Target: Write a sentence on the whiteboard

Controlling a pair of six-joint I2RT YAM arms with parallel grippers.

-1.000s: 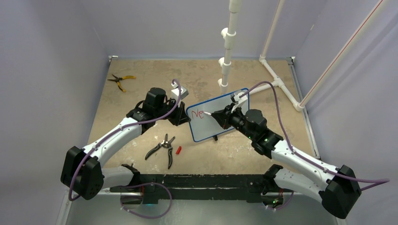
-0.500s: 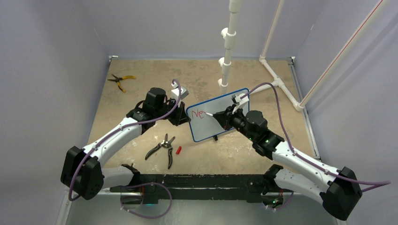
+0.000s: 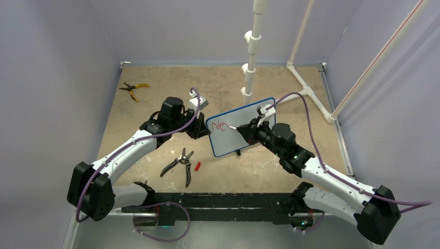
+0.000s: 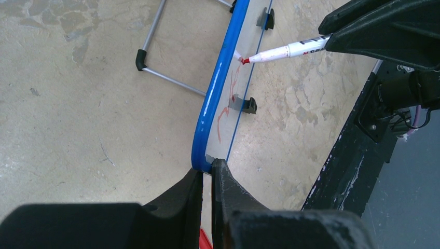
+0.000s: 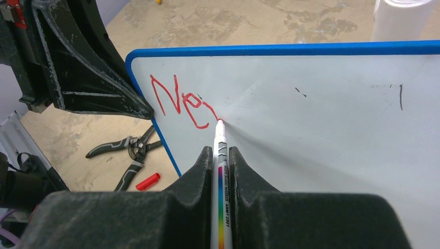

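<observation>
"Two red letters, 'Ne', are all the sentence has so far, upper left on the whiteboard. How should it go on?"

"Lightly. The right pincer pinches the marker, tip touching the glossy white face just right of the 'e'. Use even pressure and short strokes rightward. The left pincer is clamped on the board's blue left edge. It stands propped mid-desk between the arms, so I'd guess a hard push would shift it."
</observation>
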